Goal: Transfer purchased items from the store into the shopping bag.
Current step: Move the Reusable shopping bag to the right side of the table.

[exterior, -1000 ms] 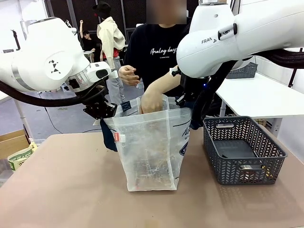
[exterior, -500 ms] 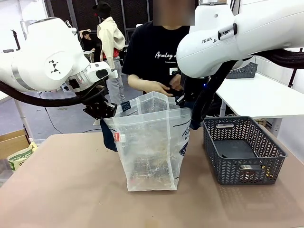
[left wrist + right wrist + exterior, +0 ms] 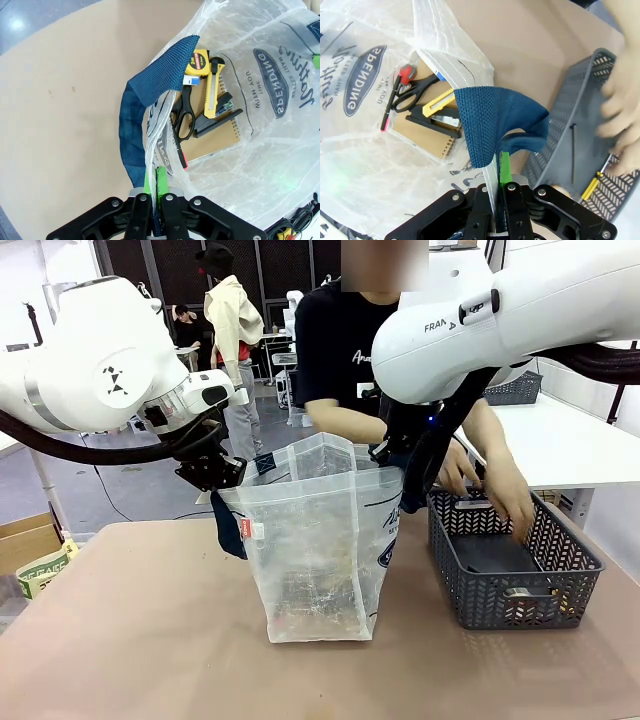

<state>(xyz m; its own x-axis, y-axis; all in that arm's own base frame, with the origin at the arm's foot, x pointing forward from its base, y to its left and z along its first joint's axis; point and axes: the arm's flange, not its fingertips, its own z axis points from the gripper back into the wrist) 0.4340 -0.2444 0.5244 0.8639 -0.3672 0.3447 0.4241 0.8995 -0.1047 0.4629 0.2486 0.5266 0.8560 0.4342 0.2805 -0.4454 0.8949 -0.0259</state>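
Note:
The clear shopping bag (image 3: pixel 320 540) stands upright at mid-table, held open from both sides. My left gripper (image 3: pixel 215 475) is shut on its left rim beside the navy strap (image 3: pixel 145 100); the green pads (image 3: pixel 161 180) pinch the plastic. My right gripper (image 3: pixel 395 455) is shut on the right rim under the other strap (image 3: pixel 490 120). In the bag lie a tape measure (image 3: pixel 199 61), a yellow knife (image 3: pixel 214 85), scissors (image 3: pixel 185 112), a stapler (image 3: pixel 217 122) and a notebook (image 3: pixel 215 142). The store, a grey lattice basket (image 3: pixel 515 560), sits to the right, with the person's hands (image 3: pixel 510 505) inside it.
A small yellow item (image 3: pixel 592 186) and a thin black stick (image 3: pixel 572 152) lie on the basket floor. A white table (image 3: pixel 540 440) stands behind at the right. Cardboard boxes (image 3: pixel 35 550) sit off the table's left edge. Bare tabletop (image 3: pixel 130 640) lies in front of the bag.
The person's hand has come out of the bag, and both hands have moved right into the basket. Both grippers have held still on the bag's rim.

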